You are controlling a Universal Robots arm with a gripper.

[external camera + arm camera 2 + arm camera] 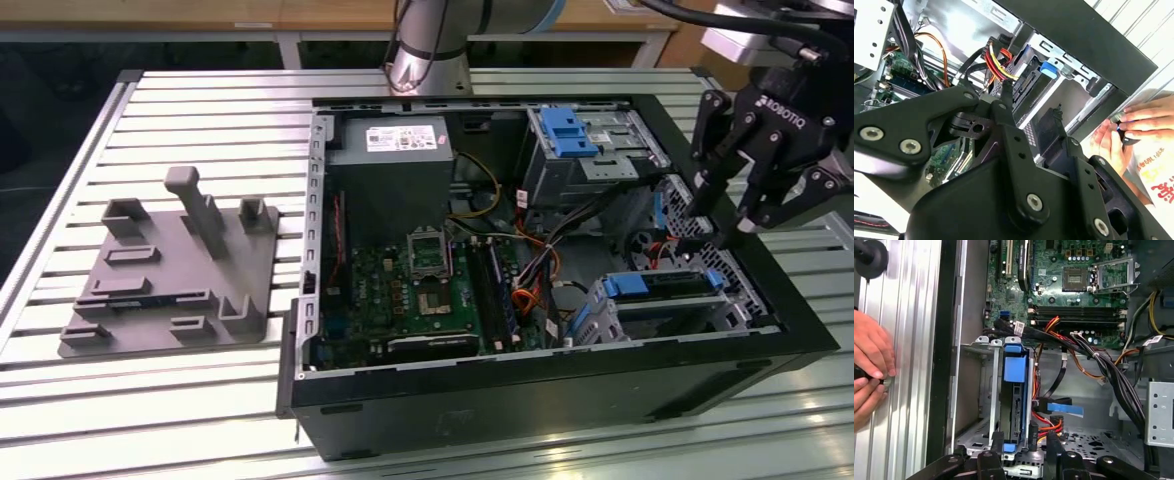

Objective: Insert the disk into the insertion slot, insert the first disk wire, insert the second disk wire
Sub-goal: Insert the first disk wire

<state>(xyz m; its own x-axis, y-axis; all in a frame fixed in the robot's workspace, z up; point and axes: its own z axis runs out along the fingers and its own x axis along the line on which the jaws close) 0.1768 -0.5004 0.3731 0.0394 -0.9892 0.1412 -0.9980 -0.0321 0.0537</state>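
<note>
The disk, silver-grey in its bright blue carrier, sits inside the insertion slot, a low silver cage at the case's front corner on the exterior view's right. In the first wrist view I see the disk edge-on between the cage walls. My black gripper hangs over the case's right wall, just above and behind the slot. It is open, its fingers flanking the disk's near end with nothing held. A red, yellow and orange wire bundle and a blue-tabbed flat cable lie loose beside the disk.
A taller grey cage with a blue latch stands behind. The motherboard covers part of the case floor, with black cable bundles running across. A person's hands hold a small black thing above the slatted table beside the case wall. A grey fixture lies on the exterior view's left.
</note>
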